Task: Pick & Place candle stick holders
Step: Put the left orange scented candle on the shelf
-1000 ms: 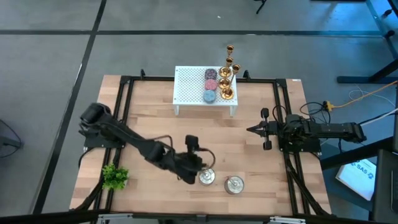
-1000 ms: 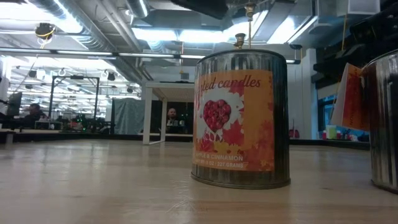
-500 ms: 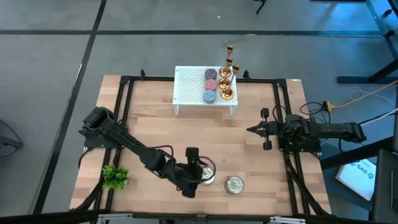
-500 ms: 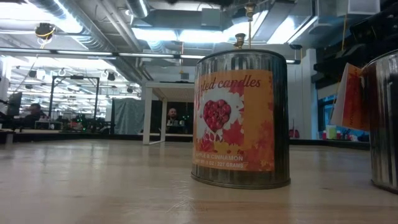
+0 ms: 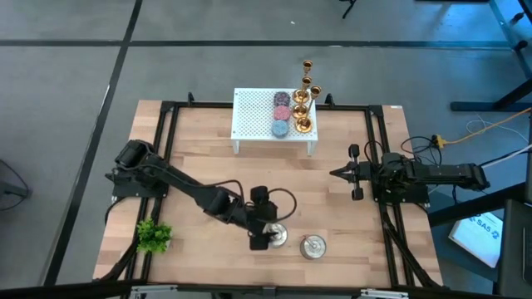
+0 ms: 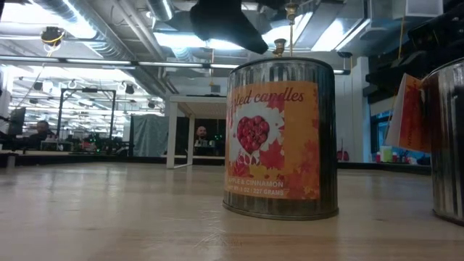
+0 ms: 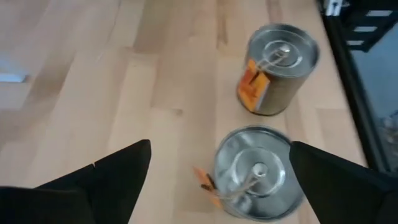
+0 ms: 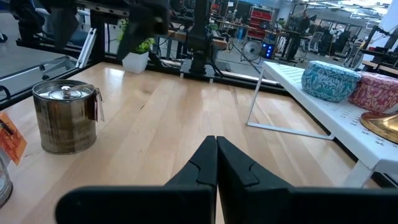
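— While the left gripper hangs spread wide, what sits between its fingers?
— Nothing held; one silver tin lies right below the gap, a second tin just beyond.
— And the right gripper?
— Fingers pressed together, empty. The candle stick holders stand well beyond both, on the white rack.

I see a grey floor around the table, and ceiling lights with pipes above.

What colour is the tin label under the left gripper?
Orange, with a red heart on the tin; low view shows it best.
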Motion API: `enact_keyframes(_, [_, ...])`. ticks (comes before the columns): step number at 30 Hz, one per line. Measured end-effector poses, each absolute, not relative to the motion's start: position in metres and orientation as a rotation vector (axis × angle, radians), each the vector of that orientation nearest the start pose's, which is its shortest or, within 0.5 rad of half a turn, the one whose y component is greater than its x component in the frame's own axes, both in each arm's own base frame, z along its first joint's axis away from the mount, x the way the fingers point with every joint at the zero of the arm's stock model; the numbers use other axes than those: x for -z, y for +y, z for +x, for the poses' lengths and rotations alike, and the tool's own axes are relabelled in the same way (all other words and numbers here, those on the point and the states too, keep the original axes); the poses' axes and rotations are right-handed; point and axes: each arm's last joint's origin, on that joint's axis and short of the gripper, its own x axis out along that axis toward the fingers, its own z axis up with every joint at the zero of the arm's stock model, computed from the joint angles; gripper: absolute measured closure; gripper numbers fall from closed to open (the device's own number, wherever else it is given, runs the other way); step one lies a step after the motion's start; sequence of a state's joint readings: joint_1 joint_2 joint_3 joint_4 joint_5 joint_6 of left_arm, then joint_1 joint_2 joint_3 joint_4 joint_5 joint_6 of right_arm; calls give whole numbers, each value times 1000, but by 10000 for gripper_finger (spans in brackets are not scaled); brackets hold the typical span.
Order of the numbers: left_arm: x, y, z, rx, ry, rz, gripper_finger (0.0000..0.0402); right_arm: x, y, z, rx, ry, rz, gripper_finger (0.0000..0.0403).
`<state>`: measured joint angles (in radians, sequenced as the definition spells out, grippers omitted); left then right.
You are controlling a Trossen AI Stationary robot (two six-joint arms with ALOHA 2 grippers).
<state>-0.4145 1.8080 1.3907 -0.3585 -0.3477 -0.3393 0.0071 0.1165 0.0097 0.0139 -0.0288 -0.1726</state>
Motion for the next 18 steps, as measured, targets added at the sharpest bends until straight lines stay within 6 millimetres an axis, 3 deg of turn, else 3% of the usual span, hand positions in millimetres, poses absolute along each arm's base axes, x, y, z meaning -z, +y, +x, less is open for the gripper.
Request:
enact_keyframes(9, [-252,-155,370,-7,697,-82,17,-159,2,104,-42,89,-172,402])
enact_keyframes(18, [-238,-148,376,62,779,-119,4,-159,2,104,-42,89,-172,402])
